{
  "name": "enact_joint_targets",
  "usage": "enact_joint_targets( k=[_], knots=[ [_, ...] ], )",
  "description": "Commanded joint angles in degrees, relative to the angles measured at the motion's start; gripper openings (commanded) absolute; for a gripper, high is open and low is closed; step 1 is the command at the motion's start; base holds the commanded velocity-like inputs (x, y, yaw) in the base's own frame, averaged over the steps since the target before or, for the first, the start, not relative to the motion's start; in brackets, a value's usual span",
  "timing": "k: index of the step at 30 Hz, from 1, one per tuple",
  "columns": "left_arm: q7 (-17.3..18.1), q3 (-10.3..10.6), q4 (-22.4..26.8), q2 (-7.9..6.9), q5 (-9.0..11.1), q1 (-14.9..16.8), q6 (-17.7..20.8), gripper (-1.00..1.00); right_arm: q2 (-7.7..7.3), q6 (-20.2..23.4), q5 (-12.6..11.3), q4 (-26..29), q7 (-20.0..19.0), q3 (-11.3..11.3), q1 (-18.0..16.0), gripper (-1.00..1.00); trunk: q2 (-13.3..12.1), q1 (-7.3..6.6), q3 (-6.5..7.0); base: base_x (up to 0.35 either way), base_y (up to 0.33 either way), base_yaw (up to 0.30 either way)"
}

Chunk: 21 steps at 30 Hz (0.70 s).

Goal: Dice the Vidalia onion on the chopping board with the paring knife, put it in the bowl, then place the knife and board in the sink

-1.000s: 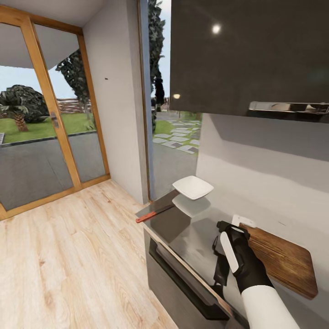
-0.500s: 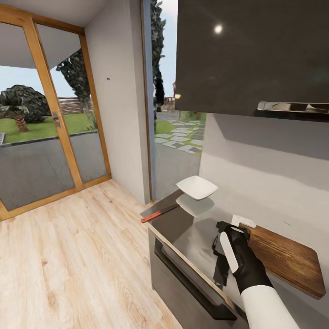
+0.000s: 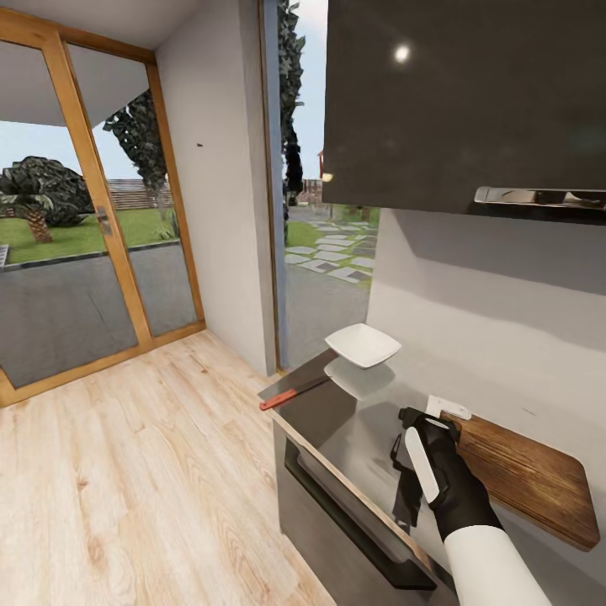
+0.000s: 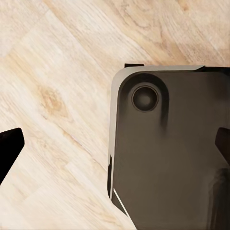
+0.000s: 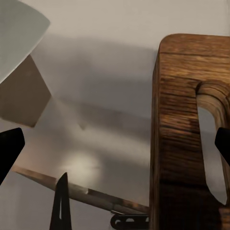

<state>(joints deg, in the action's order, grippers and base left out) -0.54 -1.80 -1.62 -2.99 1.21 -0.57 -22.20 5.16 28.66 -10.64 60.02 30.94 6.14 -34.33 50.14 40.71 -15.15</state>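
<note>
The brown wooden chopping board (image 3: 526, 480) lies on the grey countertop (image 3: 353, 433) along the wall. My right gripper (image 3: 427, 425) hovers at its handle end. In the right wrist view the right gripper (image 5: 115, 143) is open, its black fingertips (image 5: 9, 148) spread wide, with the board's slotted end (image 5: 177, 124) partly between them. The white bowl (image 3: 363, 345) sits at the counter's far end. The red-handled paring knife (image 3: 290, 393) lies near the front edge beside it. The left gripper (image 4: 115, 143) is open above the floor. The sink and the onion are out of view.
A dark wall cabinet (image 3: 463, 101) hangs above the counter. Below the counter edge runs a drawer with a long dark handle (image 3: 353, 513). A wood-framed glass door (image 3: 76, 252) and light wood floor (image 3: 143, 488) lie to the left. The robot's dark base (image 4: 167, 153) is under the left gripper.
The whole head view shifted slightly a second ago, so the camera moved; since half a second ago nothing has moved. The right gripper stays at the board's end.
</note>
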Motion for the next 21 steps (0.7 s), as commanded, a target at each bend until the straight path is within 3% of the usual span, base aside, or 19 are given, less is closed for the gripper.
enact_joint_targets(
  k=[1,21],
  knots=[
    [0.0,-0.1,-0.1,0.00,0.1,0.0,-0.3,1.00,0.03,0.1,-0.5,0.0,0.3,0.0,0.0,1.00,0.1,0.01,-0.06,0.000,0.000,0.000],
    [0.0,-0.1,-0.1,0.00,0.1,0.0,-0.3,1.00,-0.06,2.3,-1.7,-0.3,0.2,0.0,0.0,1.00,0.1,0.01,-0.06,0.000,0.000,0.000]
  ],
)
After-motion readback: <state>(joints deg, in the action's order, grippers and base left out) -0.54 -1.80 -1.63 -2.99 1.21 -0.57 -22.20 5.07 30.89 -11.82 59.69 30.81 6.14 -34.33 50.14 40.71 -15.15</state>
